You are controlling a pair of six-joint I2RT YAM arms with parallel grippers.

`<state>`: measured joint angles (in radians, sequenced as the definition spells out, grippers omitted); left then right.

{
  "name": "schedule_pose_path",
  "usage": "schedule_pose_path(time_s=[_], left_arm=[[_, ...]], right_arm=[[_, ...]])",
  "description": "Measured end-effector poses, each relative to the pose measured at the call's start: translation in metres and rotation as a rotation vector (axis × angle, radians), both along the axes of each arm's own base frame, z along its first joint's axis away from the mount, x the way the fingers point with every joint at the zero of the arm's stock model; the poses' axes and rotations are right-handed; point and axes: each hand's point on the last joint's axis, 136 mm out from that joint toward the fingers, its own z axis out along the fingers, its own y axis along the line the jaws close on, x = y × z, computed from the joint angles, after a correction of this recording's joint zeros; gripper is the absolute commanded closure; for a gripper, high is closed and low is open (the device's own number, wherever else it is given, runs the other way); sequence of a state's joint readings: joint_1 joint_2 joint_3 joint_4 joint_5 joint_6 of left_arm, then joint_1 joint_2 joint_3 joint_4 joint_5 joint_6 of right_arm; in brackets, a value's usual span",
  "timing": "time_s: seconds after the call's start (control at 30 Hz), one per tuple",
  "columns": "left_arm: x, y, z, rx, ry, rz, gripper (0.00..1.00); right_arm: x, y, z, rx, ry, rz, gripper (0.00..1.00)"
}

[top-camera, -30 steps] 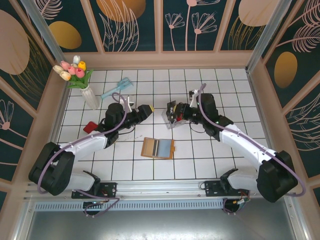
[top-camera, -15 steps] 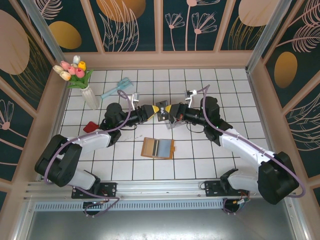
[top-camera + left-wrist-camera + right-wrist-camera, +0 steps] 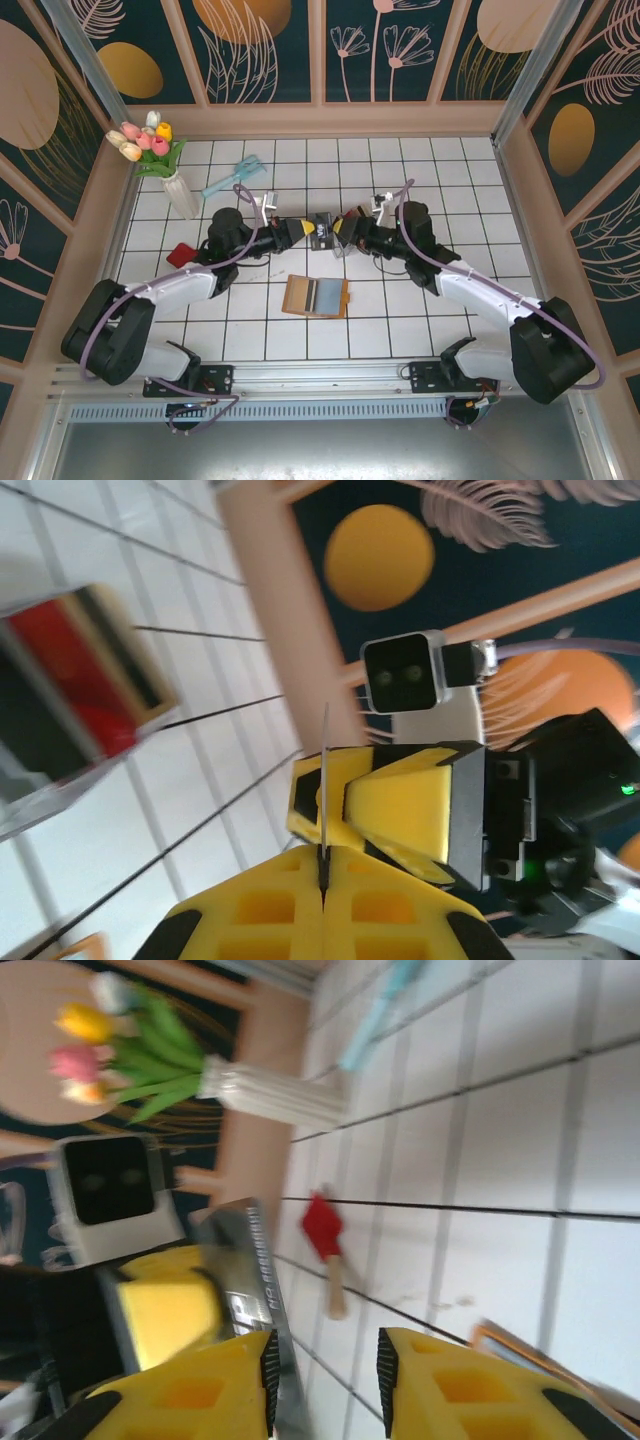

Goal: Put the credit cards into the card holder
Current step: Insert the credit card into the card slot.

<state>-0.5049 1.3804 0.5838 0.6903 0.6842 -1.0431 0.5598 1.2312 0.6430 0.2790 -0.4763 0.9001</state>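
Note:
A thin grey credit card point(image 3: 322, 230) hangs in the air between my two grippers, above the middle of the tiled table. My left gripper point(image 3: 305, 228) is shut on it; in the left wrist view the card point(image 3: 325, 780) stands edge-on, pinched between the yellow pads of the left gripper point(image 3: 324, 855). My right gripper point(image 3: 325, 1380) is open, and the card point(image 3: 250, 1260) lies against its left finger alone. More credit cards point(image 3: 60, 660), red and black, sit in a clear tray point(image 3: 60, 770). The orange-brown card holder point(image 3: 316, 296) lies open on the tiles nearer the arms.
A white vase of tulips point(image 3: 180, 195) stands at the far left, with a light blue spatula point(image 3: 232, 178) beside it. A red spatula point(image 3: 182, 254) lies by the left wall. Wooden walls ring the tiled floor.
The left gripper reached across to the right one and shut on the grey card. The right gripper, which held the card, has opened.

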Motion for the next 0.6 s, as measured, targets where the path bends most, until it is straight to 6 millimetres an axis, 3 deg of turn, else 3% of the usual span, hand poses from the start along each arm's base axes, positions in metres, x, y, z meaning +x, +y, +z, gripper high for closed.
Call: schedule_pose_path(time_s=[0.13, 0.3, 0.43, 0.6], left_arm=[[-0.010, 0.014, -0.050, 0.190, 0.067, 0.013, 1.00], [-0.043, 0.037, -0.115, 0.362, 0.195, 0.007, 1.00], [-0.054, 0.041, -0.127, 0.408, 0.193, 0.003, 1.00], [-0.059, 0.032, -0.122, 0.397, 0.147, -0.018, 1.00]], right_arm=[[-0.017, -0.010, -0.049, -0.210, 0.081, -0.037, 0.60], [-0.049, -0.016, -0.099, -0.341, 0.171, 0.007, 0.57], [-0.065, -0.019, -0.130, -0.409, 0.236, 0.023, 0.57], [-0.070, -0.020, -0.143, -0.422, 0.272, 0.019, 0.58]])
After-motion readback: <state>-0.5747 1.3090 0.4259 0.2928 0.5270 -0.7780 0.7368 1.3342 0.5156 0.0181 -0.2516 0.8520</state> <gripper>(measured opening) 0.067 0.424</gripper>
